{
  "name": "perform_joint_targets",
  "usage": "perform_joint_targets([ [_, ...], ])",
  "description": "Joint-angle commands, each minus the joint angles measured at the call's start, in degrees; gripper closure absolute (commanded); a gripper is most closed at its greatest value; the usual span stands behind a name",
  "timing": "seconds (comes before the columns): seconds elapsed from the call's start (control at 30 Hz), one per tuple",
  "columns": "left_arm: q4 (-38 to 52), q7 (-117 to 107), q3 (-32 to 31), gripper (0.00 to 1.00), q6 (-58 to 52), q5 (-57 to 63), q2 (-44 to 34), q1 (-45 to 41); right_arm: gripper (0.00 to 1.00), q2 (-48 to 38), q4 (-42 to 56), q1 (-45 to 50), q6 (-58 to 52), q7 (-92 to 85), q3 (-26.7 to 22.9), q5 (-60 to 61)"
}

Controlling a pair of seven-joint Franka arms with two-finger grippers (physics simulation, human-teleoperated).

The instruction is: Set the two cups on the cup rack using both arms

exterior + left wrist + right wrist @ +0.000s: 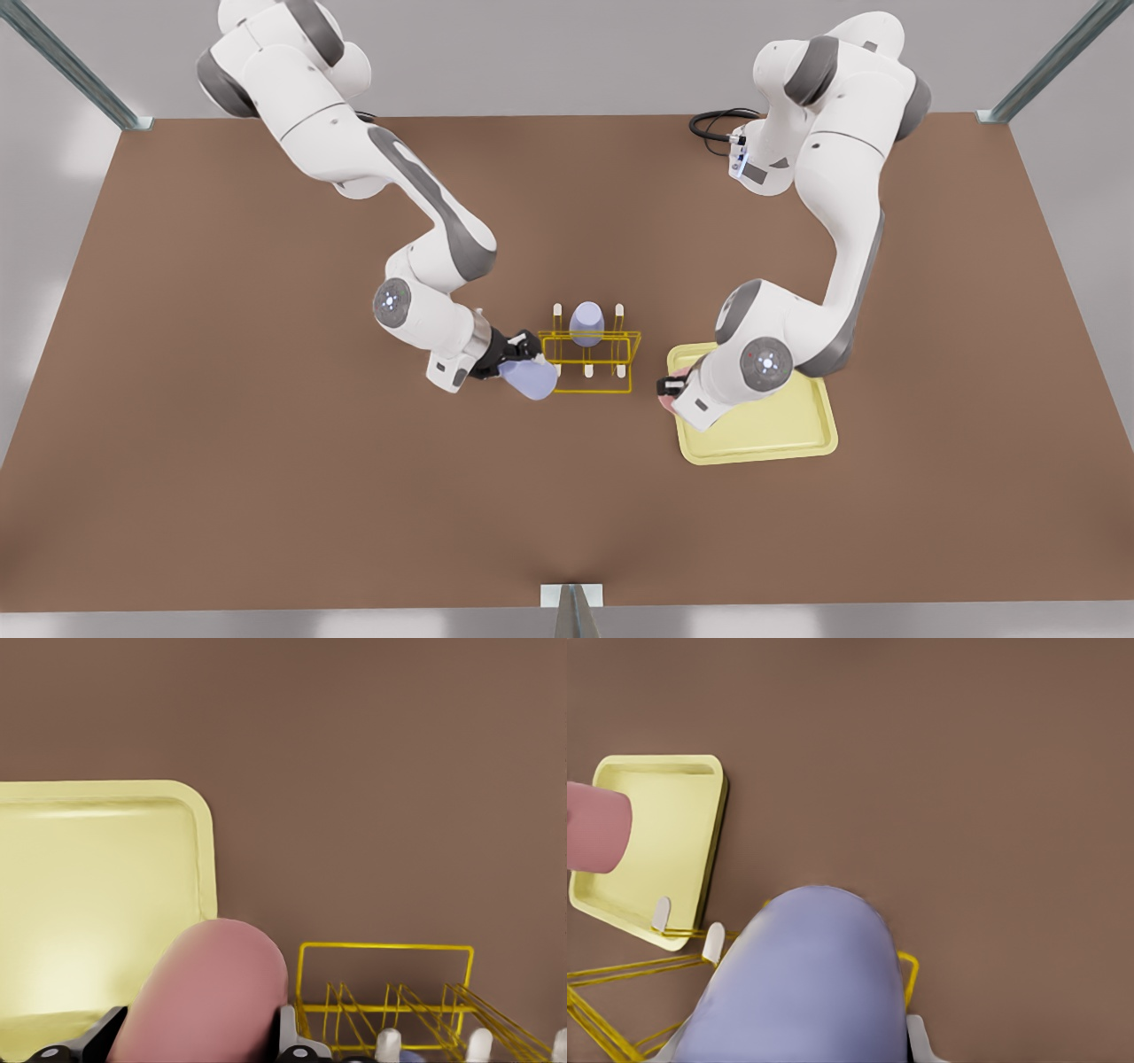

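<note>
**Both cups gripped, one each side of the rack**

Starting at the front view's left, you see the right end effector (523,353) pinching the lavender cup (530,378) just beside the cup rack (591,361). The cup is tilted, its wider end pointing down toward the surface (266,461). In the right wrist view the lavender cup (804,983) covers the fingers almost entirely, so you cannot make out where the pads touch it.

At the middle, the cup rack stands on the surface with a second lavender cup (586,323) sitting over one of its white pegs (557,312). The peg under that cup is hidden.

Toward the front view's right, the left end effector (671,388) is mostly hidden behind its own wrist — you get only a black tip at the left edge of the pale-yellow tray (780,434). The pink cup (666,401) shows as a thin sliver there. The left wrist view is clearer: the pink cup (205,997) is clamped between the two fingers (99,1038), lying on its side, with the tray (205,828) behind it and the cup rack (390,1005) beside it. The cup's wider end is cut off by the frame edge.
</note>
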Motion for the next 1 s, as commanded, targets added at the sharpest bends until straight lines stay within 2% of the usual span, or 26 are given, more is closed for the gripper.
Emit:
perform_joint_targets([
  [0.0, 0.7, -17.1, -1.4, 0.18, -3.9, -0.3, -0.1, 0.0, 0.21, 0.4, 0.1, 0.4, 0.6, 6.7, 0.0, -1.9],
  [0.27, 1.0, -26.1, -4.7, 0.18, -5.4, -1.4, -0.2, -3.1, 0.21, 3.2, 2.5, 2.7, 0.7, 6.3, 0.0, -2.0],
  [0.3, 0.9, -27.3, -4.6, 0.18, -5.3, -1.4, -0.1, -4.4, 0.19, 3.4, 2.5, 2.7, 0.8, 5.6, 0.0, -2.0],
  [0.33, 1.0, -28.1, -4.6, 0.18, -4.9, -1.2, 0.3, -5.1, 0.0, 3.6, 2.5, 2.7, 0.7, 5.5, 0.0, -2.0],
  [0.63, 2.9, -29.3, -4.6, 0.17, -3.9, -1.2, 2.2, -7.0, 0.0, 5.7, 4.0, 3.5, 0.7, 5.5, 0.0, -2.0],
  [0.67, 2.9, -29.2, -4.6, 0.15, -3.9, -1.2, 2.5, -7.0, 0.0, 6.1, 3.9, 3.6, 0.6, 5.5, 0.0, -2.0],
  [0.7, 3.0, -28.9, -4.6, 0.0, -3.9, -1.1, 2.5, -7.0, 0.0, 6.2, 3.9, 3.8, 0.6, 5.5, 0.0, -2.0],
  [0.87, 3.0, -29.0, -4.5, 0.0, -3.0, -1.0, 2.6, -6.9, 0.0, 5.9, 4.1, 3.5, 0.4, 4.8, 0.0, -2.0],
  [0.97, 8.0, -28.7, -3.9, 0.0, -6.9, -0.7, 2.3, -3.4, 0.0, 5.6, 4.9, 3.2, -0.4, 4.8, 0.2, -2.0],
])
